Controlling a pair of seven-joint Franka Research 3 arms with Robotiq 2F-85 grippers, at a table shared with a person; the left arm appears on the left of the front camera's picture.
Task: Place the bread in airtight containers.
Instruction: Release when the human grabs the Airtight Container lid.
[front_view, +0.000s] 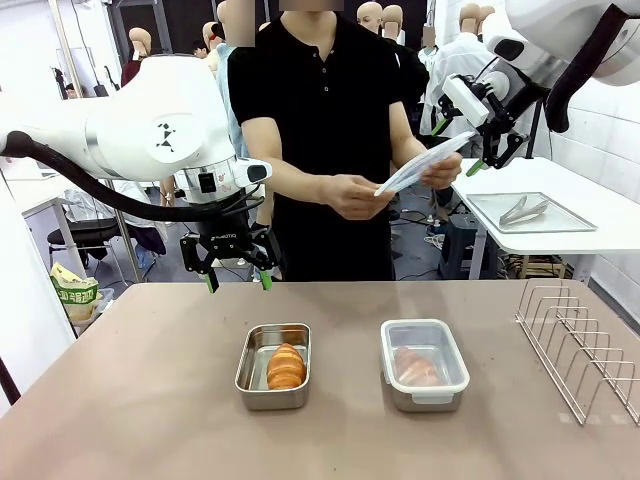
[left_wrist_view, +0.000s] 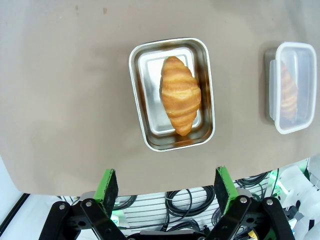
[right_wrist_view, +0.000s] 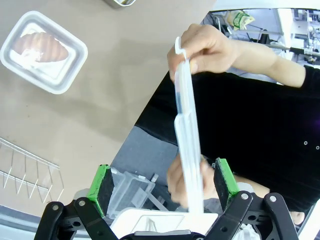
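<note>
Your wire rack stands at the desk's right edge. One croissant lies in the uncovered tin; the other tin is lidded. The right wrist view shows the person's lid between the gaping right claw. The left claw hangs spread.

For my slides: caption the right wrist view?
Open right gripper straddles a lid in a person's hands.

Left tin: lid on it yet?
No, the left tin sits open with its croissant exposed; the person's hands hold the lid.
</note>
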